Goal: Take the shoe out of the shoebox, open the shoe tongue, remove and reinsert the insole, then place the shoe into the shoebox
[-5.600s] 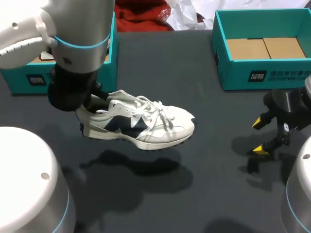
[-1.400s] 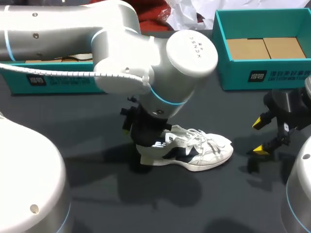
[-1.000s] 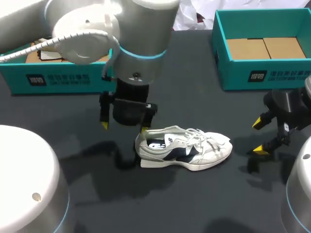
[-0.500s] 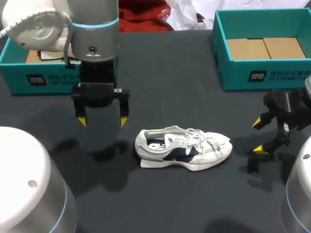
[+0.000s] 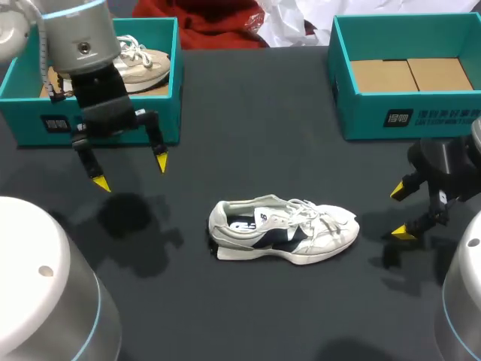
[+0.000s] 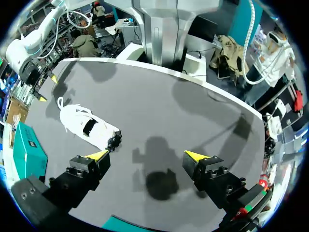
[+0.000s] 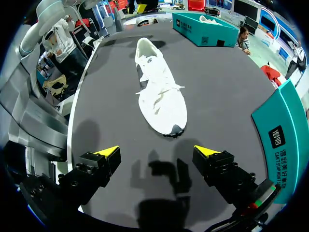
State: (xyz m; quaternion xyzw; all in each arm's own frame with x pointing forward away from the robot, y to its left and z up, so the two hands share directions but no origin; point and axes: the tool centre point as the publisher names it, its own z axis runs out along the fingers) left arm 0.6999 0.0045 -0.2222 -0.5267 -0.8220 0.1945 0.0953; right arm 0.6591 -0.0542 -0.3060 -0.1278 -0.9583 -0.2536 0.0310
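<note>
Two teal boxes sat at the far side of the dark worktop (image 5: 248, 120), one at the left (image 5: 171, 90) and one at the right (image 5: 421, 116). The white shoe with the dark side patch (image 5: 282, 229) wasn't in either of them. It stood on its sole around the middle of the worktop, heel to the left, toe to the right, laces loose on top.

A second pale shoe (image 5: 143, 56) lay inside the left box. The right box only showed a brown cardboard bottom (image 5: 409, 74).

The left jaws hung released just in front of the left box, yellow tips (image 5: 161, 162) spread wide and nothing between them, well apart from the shoe. From that wrist cam the shoe (image 6: 87, 128) lay off beyond one finger.

The right jaws were released too, tips (image 5: 398, 190) apart, near the worktop's right edge. The shoe (image 7: 157, 94) lay ahead of them, toe end closest, not touching.
</note>
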